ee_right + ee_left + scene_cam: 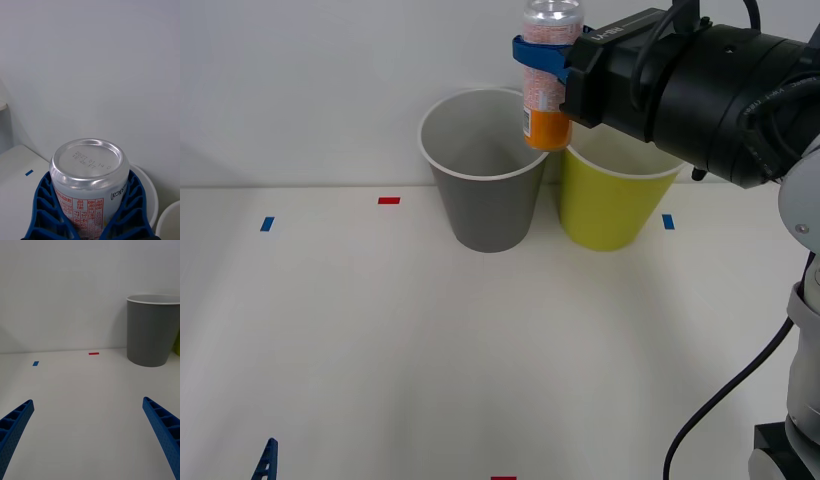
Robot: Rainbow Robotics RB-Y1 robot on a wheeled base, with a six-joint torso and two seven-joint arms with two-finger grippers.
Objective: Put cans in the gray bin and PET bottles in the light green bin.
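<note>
Two bins (485,190) on white table (380,340)

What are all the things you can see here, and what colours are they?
can: one, pale pink-white with an orange band at its lower end, held upside down in the air above the adjoining rims of the two bins.
gray bin: one, gray with a white rim, on the white table.
light green bin: one, yellow-green, right beside the gray bin.
tape marks: two red, two blue, on the table.
right hand: blue fingers shut on the can.
left hand: blue fingers open, low over the table.
</note>
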